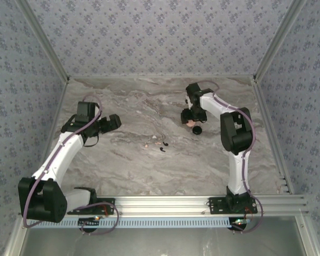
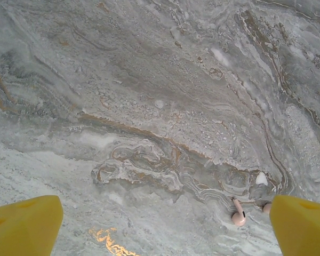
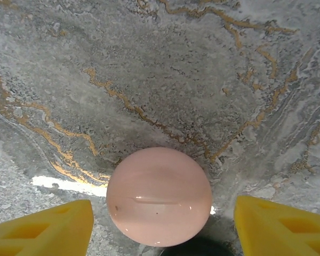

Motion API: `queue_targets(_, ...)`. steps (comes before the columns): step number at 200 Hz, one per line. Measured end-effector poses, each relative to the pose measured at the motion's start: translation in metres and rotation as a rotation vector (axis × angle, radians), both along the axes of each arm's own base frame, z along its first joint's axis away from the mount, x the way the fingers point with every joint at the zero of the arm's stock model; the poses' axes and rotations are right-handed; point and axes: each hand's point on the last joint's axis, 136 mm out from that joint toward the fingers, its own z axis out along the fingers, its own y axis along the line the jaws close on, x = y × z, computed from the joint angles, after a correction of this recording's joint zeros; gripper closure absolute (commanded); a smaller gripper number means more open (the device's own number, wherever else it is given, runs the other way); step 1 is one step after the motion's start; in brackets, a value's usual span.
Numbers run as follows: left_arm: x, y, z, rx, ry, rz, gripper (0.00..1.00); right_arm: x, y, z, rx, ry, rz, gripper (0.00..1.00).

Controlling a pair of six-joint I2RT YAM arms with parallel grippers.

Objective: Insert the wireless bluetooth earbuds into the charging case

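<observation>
Right hand (image 3: 162, 213) straddling pink disc (image 3: 159, 196), charging case (image 1: 197, 129) seemingly just beside

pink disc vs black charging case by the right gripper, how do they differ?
Colour: the pink disc is glossy pale pink; the charging case is black. Place: the pink disc sits between the right gripper's open fingers, clear of both; the charging case lies just beside it, nearer the arm bases. Shared: both small, round, lying on the table.

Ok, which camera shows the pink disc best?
Right wrist: the pink disc sits large and sharp between the spread fingers of the right gripper. Top external gives a tiny pink speck beneath that gripper.
</observation>
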Motion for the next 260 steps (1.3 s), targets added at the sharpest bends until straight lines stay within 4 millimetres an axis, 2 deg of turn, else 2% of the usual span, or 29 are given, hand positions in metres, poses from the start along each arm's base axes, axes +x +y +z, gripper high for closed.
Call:
queue_targets(49,0.0,0.0,-0.002,0.001,0.009,0.0,0.01,0.004,0.005,-0.008,-0.012,0.016,0.008,0.3)
queue_targets(80,-0.002,0.0,-0.004,0.003,0.019,0.0,0.01,0.002,0.005,-0.015,-0.03,0.032,0.01,0.37)
queue_targets(106,-0.004,0.001,-0.005,0.004,0.029,0.0,0.01,0.002,0.005,-0.014,-0.032,0.031,-0.002,0.44)
queue_targets(140,-0.005,0.001,-0.006,0.005,0.031,0.0,0.01,0.005,0.01,-0.008,-0.03,0.021,-0.024,0.45)
queue_targets(202,-0.005,0.001,-0.006,0.004,0.032,0.0,0.01,0.018,0.043,0.012,0.029,-0.03,-0.102,0.46)
queue_targets(228,-0.005,0.0,-0.006,-0.001,0.033,0.0,0.01,0.022,0.062,0.007,0.046,-0.031,-0.133,0.46)
queue_targets(260,-0.005,-0.003,-0.005,-0.017,0.036,-0.003,0.01,0.017,0.087,-0.01,0.044,0.001,-0.152,0.46)
